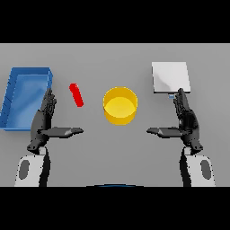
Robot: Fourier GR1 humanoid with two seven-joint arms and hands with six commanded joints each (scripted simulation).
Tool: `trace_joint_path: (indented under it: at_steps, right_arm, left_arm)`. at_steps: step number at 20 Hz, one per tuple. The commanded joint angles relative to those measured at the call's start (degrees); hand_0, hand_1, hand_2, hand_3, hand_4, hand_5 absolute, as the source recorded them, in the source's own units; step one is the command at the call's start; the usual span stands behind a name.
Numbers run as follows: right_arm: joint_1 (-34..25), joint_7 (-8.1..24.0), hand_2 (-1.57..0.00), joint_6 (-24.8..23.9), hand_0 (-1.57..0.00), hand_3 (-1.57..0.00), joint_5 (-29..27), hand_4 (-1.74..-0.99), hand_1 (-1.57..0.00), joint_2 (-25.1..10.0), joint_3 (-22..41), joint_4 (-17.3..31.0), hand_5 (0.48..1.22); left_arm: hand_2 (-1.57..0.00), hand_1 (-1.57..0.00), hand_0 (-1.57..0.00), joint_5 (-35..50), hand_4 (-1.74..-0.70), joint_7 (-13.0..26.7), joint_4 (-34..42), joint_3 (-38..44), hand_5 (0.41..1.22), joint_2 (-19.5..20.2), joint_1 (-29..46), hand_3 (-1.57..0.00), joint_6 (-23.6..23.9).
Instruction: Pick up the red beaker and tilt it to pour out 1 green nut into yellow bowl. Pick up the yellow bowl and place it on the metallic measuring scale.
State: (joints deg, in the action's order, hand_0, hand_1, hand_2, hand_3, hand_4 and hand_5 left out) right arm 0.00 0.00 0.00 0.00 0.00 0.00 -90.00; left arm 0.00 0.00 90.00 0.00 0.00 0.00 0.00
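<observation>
Blue tray (pixel 13 117) far left, left hand (pixel 43 120) beside it, fingers relaxed, holding nothing. Red beaker (pixel 76 95) lies tilted just ahead, so I'd grab it mid-body. Yellow bowl (pixel 120 105) sits center; right hand (pixel 184 120), also released, near the metallic scale (pixel 170 77).

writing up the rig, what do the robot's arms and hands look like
Both arms have white forearm shells, each with a dark grey oval inset. The left hand and right hand are dark grey to black, with slim segmented fingers and a thumb. No cables or markings show.
</observation>
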Motion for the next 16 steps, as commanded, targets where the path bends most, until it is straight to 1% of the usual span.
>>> trace_joint_path:
  at_steps: [1,6,7,8,9,10,11,12,13,15,16]
  right_arm:
    - [-0.1,0.1,0.00,-0.1,0.00,0.00,0.1,-1.245,0.00,0.1,0.1,0.1,0.681]
    - [-1.2,0.3,0.00,-1.1,0.00,0.00,1.2,-1.245,0.00,1.2,0.8,0.7,0.681]
    - [0.4,-3.3,0.00,-2.6,0.00,0.00,7.2,-1.245,0.00,-1.2,3.4,-1.8,0.681]
    - [2.3,-5.5,0.00,-3.1,0.00,0.00,10.8,-1.242,0.00,-2.5,5.1,-3.4,0.678]
    - [3.5,-6.4,0.00,-3.7,0.00,0.00,13.3,-1.239,0.00,-2.9,6.3,-4.4,0.679]
    - [3.8,-5.8,0.00,-3.8,0.00,0.00,14.5,-1.235,0.00,-3.5,6.8,-5.1,0.679]
    - [3.9,-4.7,0.00,-4.2,0.00,0.00,15.4,-1.235,0.00,-3.3,7.3,-5.5,0.678]
    - [4.9,-5.2,0.00,-3.8,0.00,0.00,15.4,-1.235,0.00,-3.8,7.4,-6.4,0.678]
    - [5.0,-5.2,0.00,-3.8,0.00,0.00,15.6,-1.241,0.00,-3.2,8.0,-7.0,0.680]
    - [4.6,-4.5,0.00,-3.3,0.00,0.00,14.8,-1.250,0.00,-3.4,7.6,-7.2,0.681]
    - [5.3,-5.1,0.00,-3.0,0.00,0.00,14.5,-1.254,0.00,-3.2,8.0,-7.7,0.682]
  left_arm:
    - [0.00,0.00,0.00,0.0,-1.20,0.0,0.0,0.0,0.652,-0.1,0.0,0.00,0.1]
    - [0.00,0.00,0.00,-0.5,-1.20,0.5,-0.3,-0.4,0.652,-0.6,-0.9,0.00,0.6]
    - [0.00,0.00,0.00,-3.4,-1.20,0.1,2.0,-2.5,0.652,0.9,1.0,0.00,0.3]
    - [0.00,0.00,0.00,-5.6,-1.21,-0.3,4.2,-4.2,0.649,1.8,2.8,0.00,0.1]
    - [0.00,0.00,0.00,-6.7,-1.21,0.0,5.8,-5.1,0.650,2.3,4.0,0.00,0.0]
    - [0.00,0.00,0.00,-6.9,-1.22,0.8,7.1,-5.5,0.654,2.8,4.6,0.00,-0.4]
    - [0.00,0.00,0.00,-7.2,-1.22,1.8,8.3,-6.0,0.658,3.0,5.0,0.00,-0.4]
    - [0.00,0.00,0.00,-7.8,-1.22,3.0,8.8,-6.6,0.660,2.9,5.3,0.00,-0.3]
    - [0.00,0.00,0.00,-8.2,-1.23,3.0,8.5,-6.6,0.661,3.2,5.0,0.00,-0.4]
    - [0.00,0.00,0.00,-9.4,-1.24,3.7,7.8,-7.6,0.668,3.0,4.6,0.00,-0.4]
    - [0.00,0.00,0.00,-9.8,-1.25,3.6,7.2,-8.0,0.679,2.9,4.4,0.00,-0.7]
